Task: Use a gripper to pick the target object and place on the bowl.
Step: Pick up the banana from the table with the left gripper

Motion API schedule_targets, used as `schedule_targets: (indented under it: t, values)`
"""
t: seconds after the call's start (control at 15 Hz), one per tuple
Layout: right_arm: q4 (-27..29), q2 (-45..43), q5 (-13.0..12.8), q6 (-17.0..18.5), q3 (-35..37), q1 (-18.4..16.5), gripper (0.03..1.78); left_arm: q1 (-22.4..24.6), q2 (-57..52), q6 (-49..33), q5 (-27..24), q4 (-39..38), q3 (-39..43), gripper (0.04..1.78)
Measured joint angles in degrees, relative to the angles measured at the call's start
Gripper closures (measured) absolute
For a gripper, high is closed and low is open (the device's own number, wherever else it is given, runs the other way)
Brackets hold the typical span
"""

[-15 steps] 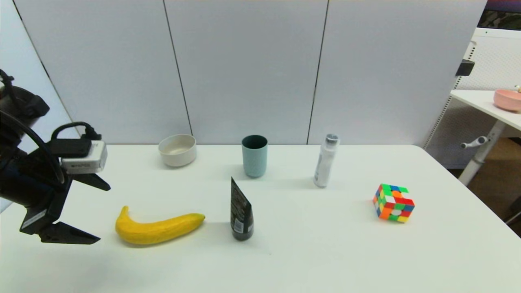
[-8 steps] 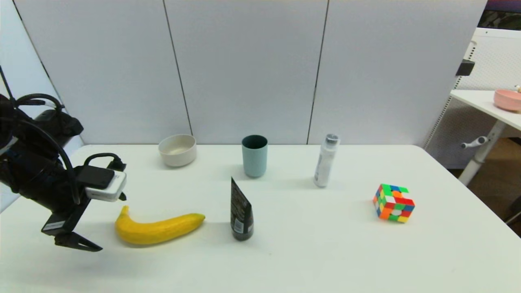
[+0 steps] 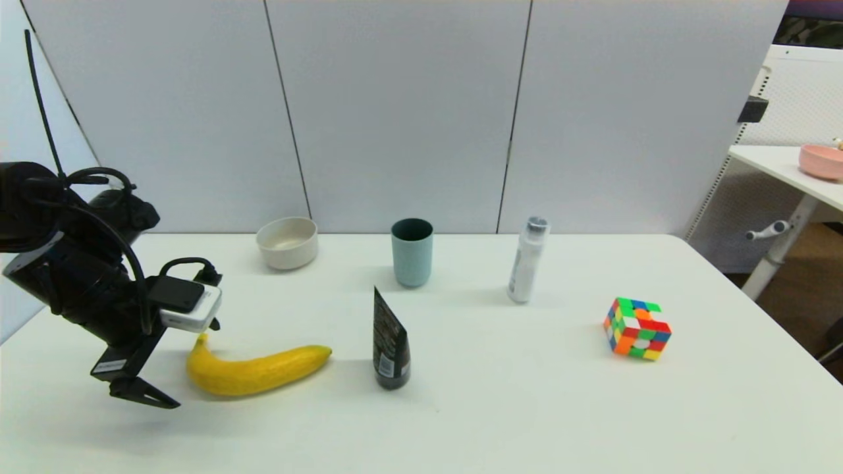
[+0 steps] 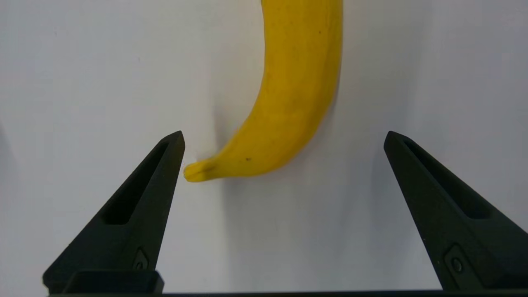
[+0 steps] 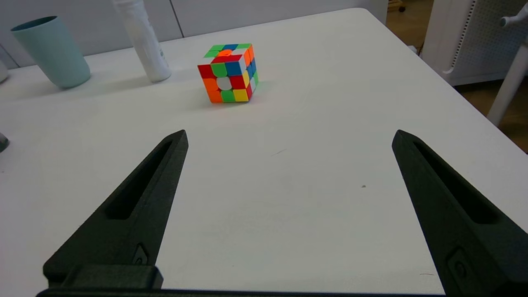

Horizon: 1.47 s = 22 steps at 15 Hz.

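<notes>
The yellow banana (image 3: 257, 370) lies on the white table (image 3: 527, 408) at the front left, its stem end pointing left. My left gripper (image 3: 195, 365) is open and hangs low at that stem end, tilted down. In the left wrist view the banana (image 4: 297, 82) runs away from the open gripper (image 4: 284, 134), with the stem tip just beside one finger (image 4: 144, 198) and the thick curve between the fingertips' level. The off-white bowl (image 3: 287, 243) stands empty at the back left. My right gripper (image 5: 291, 132) is open and empty over bare table; it is out of the head view.
A teal cup (image 3: 412, 252), a black tube (image 3: 390, 342) standing on its cap, a white bottle (image 3: 527, 261) and a colourful cube (image 3: 636, 328) stand to the right of the banana. A pink bowl (image 3: 820, 161) sits on a side table at the far right.
My left gripper has moved right and down, from the table's left edge to the banana's stem end. The banana and the other things have not moved.
</notes>
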Motion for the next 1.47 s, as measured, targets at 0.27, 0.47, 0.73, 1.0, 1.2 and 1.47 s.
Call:
schedule_targets:
  t: [0.27,0.47,0.73,1.0,1.2,1.47]
  values:
    - [0.0,0.0,0.0,0.0,0.0,0.0,0.1,-1.0,2.0,-0.4,-0.4,-0.2,-0.1,0.11]
    - [0.0,0.0,0.0,0.0,0.0,0.0,0.1,-1.3,3.1,-0.3,-0.4,-0.1,-0.1,0.11]
    - [0.0,0.0,0.0,0.0,0.0,0.0,0.1,-1.3,3.9,-0.1,-0.2,-0.2,-0.2,0.11]
    - [0.0,0.0,0.0,0.0,0.0,0.0,0.1,-1.3,4.3,0.1,-0.2,0.0,-0.2,0.53]
    - [0.0,0.0,0.0,0.0,0.0,0.0,0.1,-1.6,5.2,0.1,-0.2,0.1,-0.2,0.9]
    - [0.0,0.0,0.0,0.0,0.0,0.0,0.1,-2.5,6.6,-0.4,-0.1,0.1,-0.8,1.27]
